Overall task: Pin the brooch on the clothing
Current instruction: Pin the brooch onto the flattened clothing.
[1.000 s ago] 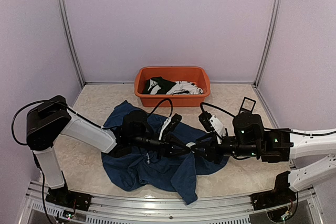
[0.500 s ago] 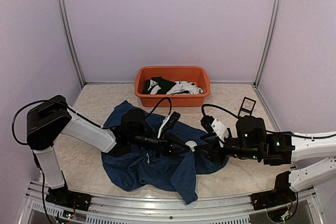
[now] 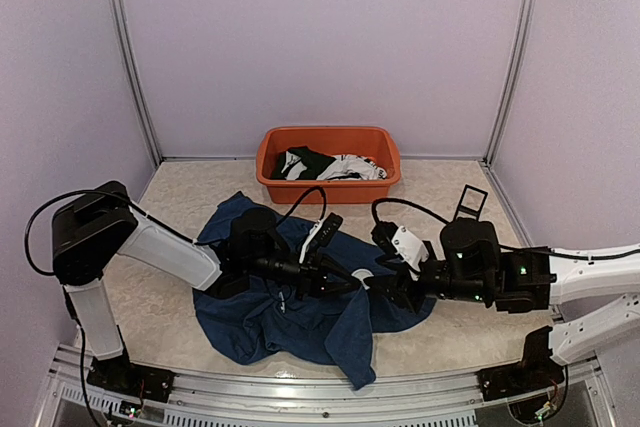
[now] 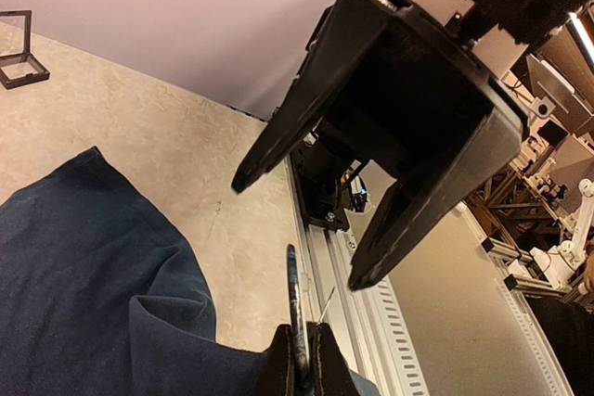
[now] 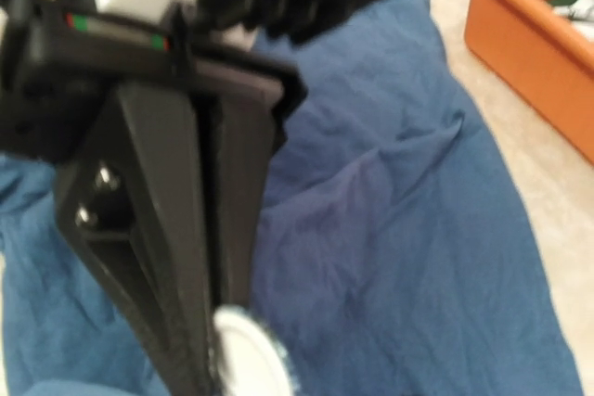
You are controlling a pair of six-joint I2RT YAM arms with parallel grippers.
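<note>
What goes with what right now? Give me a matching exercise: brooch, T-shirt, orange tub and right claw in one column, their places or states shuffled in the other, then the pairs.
Things:
1. brooch
2. T-shirt
3. orange tub
4. right claw

Places or states:
a. open, nothing between its jaws
b. at the far side of the table, black and white garments inside
c. pinched in the shut left claw
d. rumpled on the table, nearer to the arms than the tub

Pairs: 1-c; 2-d; 3-b; 4-a
</note>
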